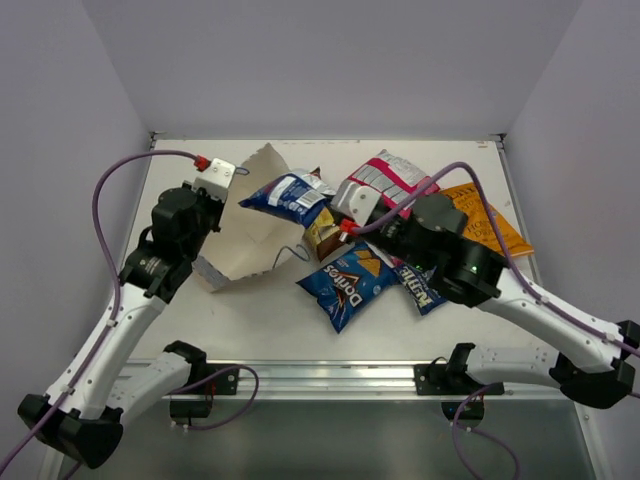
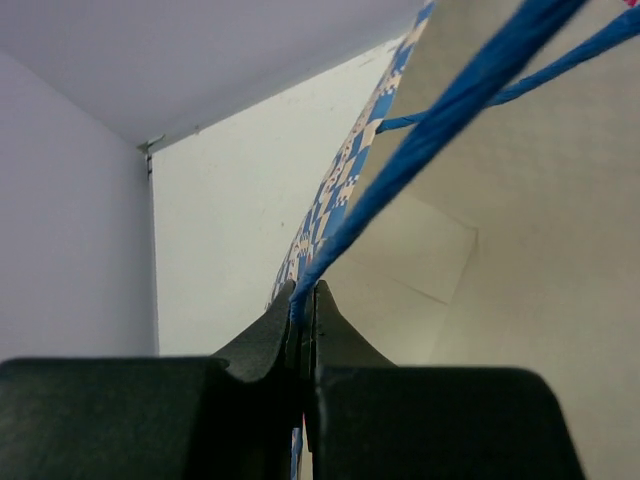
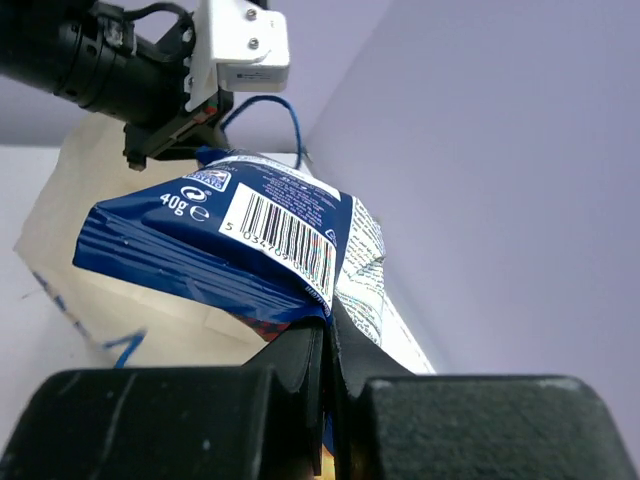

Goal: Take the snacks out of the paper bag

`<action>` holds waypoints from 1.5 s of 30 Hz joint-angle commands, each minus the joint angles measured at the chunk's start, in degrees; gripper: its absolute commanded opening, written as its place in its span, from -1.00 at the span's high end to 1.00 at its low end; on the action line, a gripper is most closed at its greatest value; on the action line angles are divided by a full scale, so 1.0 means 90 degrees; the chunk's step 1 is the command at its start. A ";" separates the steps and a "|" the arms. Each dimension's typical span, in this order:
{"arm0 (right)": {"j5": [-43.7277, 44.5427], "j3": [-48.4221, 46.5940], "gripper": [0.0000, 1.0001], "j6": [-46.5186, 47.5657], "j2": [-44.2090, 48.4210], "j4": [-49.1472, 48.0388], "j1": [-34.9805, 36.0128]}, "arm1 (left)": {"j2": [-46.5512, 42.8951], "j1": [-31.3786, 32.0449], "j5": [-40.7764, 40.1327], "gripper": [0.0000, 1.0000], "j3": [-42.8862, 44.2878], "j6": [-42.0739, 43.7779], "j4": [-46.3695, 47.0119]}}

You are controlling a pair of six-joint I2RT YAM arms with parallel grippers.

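The left gripper [image 2: 303,306] has its jaws pressed together on the blue string handle [image 2: 440,130] of the paper bag [image 1: 245,228]. The string runs taut up and away from the fingertips, along the bag's blue checked edge. Whether the fingers also catch the paper rim cannot be told from the wrist view. The bag's mouth is held raised and faces right across the table [image 1: 250,320]. The right gripper [image 3: 326,335] is also closed, pinching one sealed corner of the dark blue packet [image 1: 290,195]. That packet sticks out just beside the bag's mouth, barcode side toward the wrist camera, and seems to hang clear of the table. The other snacks all lie outside the bag, to its right. The brown-red packet [image 1: 322,235] is nearest the mouth, and the Doritos packet [image 1: 345,282] lies just in front of it. The pink-white striped packet [image 1: 388,175] sits further right, toward the back. The orange-yellow packet [image 1: 492,228] is furthest from the bag. A blue-white packet [image 1: 428,292] lies partly under the right arm.
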State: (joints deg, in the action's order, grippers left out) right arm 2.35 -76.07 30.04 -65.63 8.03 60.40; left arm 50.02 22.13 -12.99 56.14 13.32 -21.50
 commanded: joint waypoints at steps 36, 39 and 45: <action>0.2035 0.1441 1.00 -0.2557 -0.0089 -0.1018 -0.0041 | 0.3290 -0.4207 0.0242 1.00 0.2180 -0.3424 0.0377; 0.1887 0.1392 1.00 -0.2586 -0.0919 -0.1458 -0.0041 | 0.3222 -0.4207 0.0554 1.00 0.2103 -0.3278 0.0338; 0.1898 0.1285 1.00 -0.2420 -0.2443 -0.2893 -0.0022 | 0.2783 -0.4207 0.0975 0.65 0.1791 -0.2672 0.0123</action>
State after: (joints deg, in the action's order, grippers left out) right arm 19.94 -61.60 8.62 -84.38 -7.05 59.96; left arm 78.81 -15.62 -7.11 73.41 -13.45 -20.95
